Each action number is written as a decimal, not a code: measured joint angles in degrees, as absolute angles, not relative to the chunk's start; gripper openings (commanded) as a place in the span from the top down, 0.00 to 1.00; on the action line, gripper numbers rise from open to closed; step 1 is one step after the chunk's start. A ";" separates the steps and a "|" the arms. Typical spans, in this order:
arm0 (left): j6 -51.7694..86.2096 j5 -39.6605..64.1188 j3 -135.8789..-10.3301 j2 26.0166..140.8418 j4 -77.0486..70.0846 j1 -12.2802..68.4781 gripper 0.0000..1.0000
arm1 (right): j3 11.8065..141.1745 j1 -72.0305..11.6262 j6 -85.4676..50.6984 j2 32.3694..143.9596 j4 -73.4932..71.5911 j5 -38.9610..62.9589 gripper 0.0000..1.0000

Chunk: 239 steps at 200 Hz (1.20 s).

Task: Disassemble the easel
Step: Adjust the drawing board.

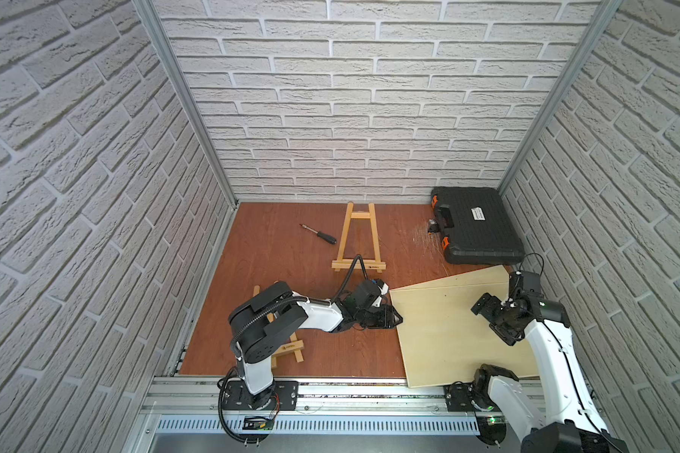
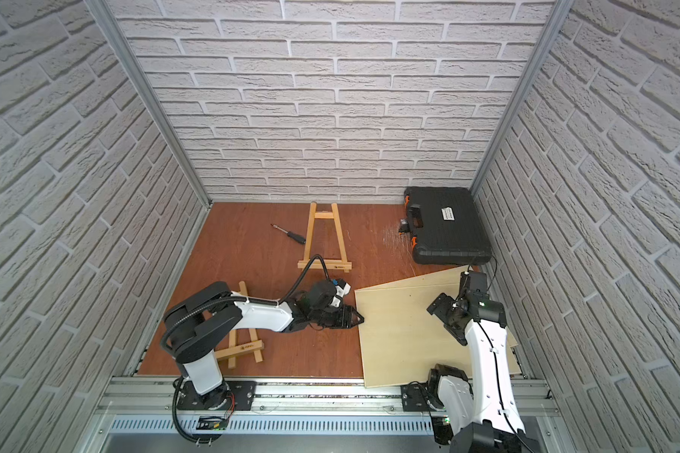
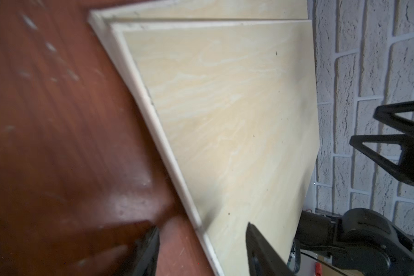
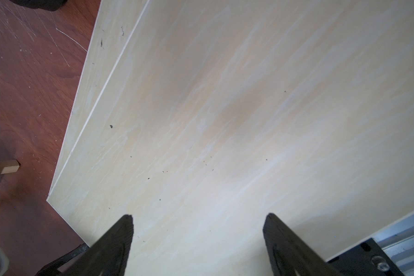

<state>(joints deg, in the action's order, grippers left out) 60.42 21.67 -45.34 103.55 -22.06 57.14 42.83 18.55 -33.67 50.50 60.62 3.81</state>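
Left gripper [image 3: 201,227] is partly open and empty, jaws straddling the edge of the pale boards [image 1: 448,333]; blur hides whether a finger touches the brown table [image 1: 275,251]. Right gripper [image 4: 199,216] gapes wide, empty, above the boards. Near easel [image 1: 289,349] lies partly under the left arm [image 1: 315,315]. Screwdriver [image 1: 319,234], then far easel [image 1: 360,239], lie flat toward the back wall. Black case [image 1: 476,231] sits in the right back corner. Brick walls [image 1: 370,117] enclose all.

An easel [image 2: 324,239] sat far centre on the brown table [image 2: 252,255], a screwdriver [image 2: 289,234] just left of it, a black case [image 2: 446,227] far right. The left gripper [image 2: 355,316] was at the left edge of the pale boards [image 2: 405,337]; the right gripper [image 2: 448,319] hung over them. A second easel [image 2: 244,347] lay beneath the left arm [image 2: 260,313].
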 measured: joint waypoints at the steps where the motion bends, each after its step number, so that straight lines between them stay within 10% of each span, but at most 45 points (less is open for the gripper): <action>1: 60.53 21.67 -45.39 103.57 -22.15 57.21 0.42 | 42.83 18.55 -33.65 50.50 60.62 3.81 0.13; 96: 83.55 12.95 -39.13 105.82 -39.81 65.17 0.48 | 42.83 18.55 -33.45 50.50 60.03 6.02 0.14; 239: 93.58 2.87 -33.52 110.76 -58.94 71.42 1.00 | 42.41 18.55 -32.58 48.14 59.40 8.29 0.14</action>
<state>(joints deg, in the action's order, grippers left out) 93.58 2.87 -33.52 110.76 -58.94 71.42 42.41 18.55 -32.58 48.14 59.40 8.29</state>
